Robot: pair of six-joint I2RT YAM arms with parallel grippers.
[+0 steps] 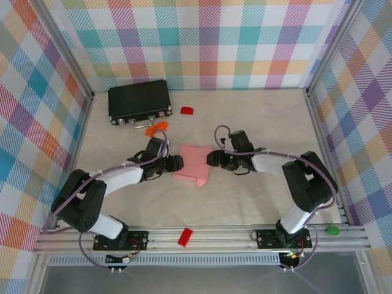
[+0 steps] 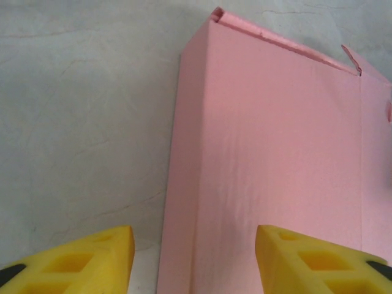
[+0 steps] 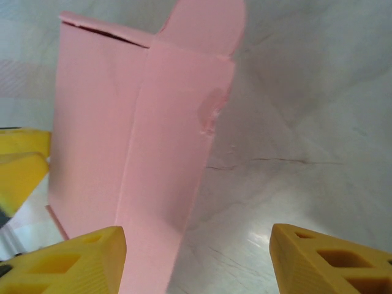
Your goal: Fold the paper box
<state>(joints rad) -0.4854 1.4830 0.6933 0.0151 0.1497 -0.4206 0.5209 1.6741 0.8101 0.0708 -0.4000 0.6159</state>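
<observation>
I see the paper box [image 1: 192, 164] lying flat near the middle of the desk [image 1: 263, 122], a pale pink card sleeve. A long crease runs down it, a rounded flap [image 3: 208, 24] sticks out from one end, and one edge is scuffed.

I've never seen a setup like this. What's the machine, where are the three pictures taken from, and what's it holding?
Two robot arms sit bolted to a table. One picture looks down from above; the other two come from cameras on each wrist. A pale pink paper box lies between the arms. A black case, a small red piece and something orange lie farther back. The left end effector and right end effector are both open at the box's sides, holding nothing.
</observation>
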